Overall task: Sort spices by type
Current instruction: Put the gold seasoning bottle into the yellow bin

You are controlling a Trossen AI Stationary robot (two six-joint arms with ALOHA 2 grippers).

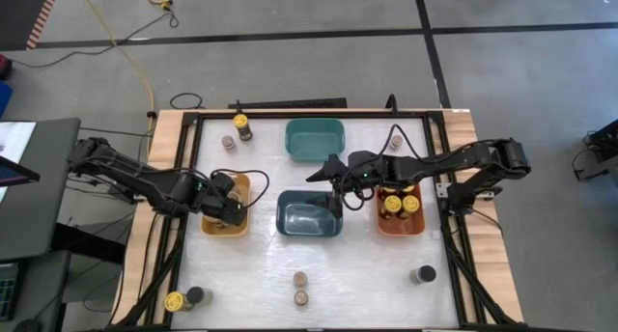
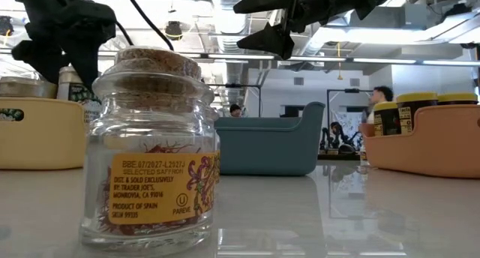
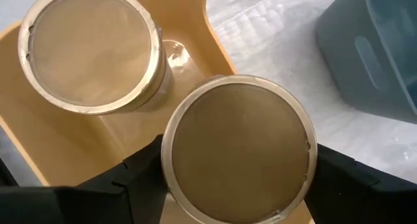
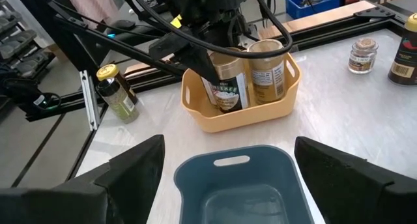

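My left gripper (image 1: 228, 201) hangs over the yellow bin (image 1: 241, 184), shut on a wide tan-topped spice jar (image 3: 238, 146). A second tan-topped jar (image 3: 88, 51) stands in that bin beside it. My right gripper (image 4: 228, 146) is open and empty, hovering above the far rim of the dark-blue bin (image 4: 238, 185). Yellow-lidded jars (image 1: 401, 205) stand in the orange bin (image 1: 401, 228). Loose jars stand on the table: two near the far left (image 1: 236, 133), a yellow-lidded and a dark-lidded one at the near left (image 1: 183, 298), two small brown-topped ones (image 1: 300, 287) and a dark-lidded one (image 1: 422, 274) near the front. My left gripper pinches the tan-topped jar between its two fingers (image 3: 140, 175), one on each side of the jar's upper wall just under the lid rim (image 3: 171, 160). It comes from above, slanting from the table's left. The jar is upright with its lower part inside the yellow bin (image 4: 225, 87); whether it rests on the floor is hidden.
The teal bin (image 1: 315, 139) sits at the far middle. A small cork-topped saffron jar (image 2: 150, 145) stands close before the low camera. Cables trail from both arms. Dark frame rails (image 1: 454, 235) run along the table's left and right sides.
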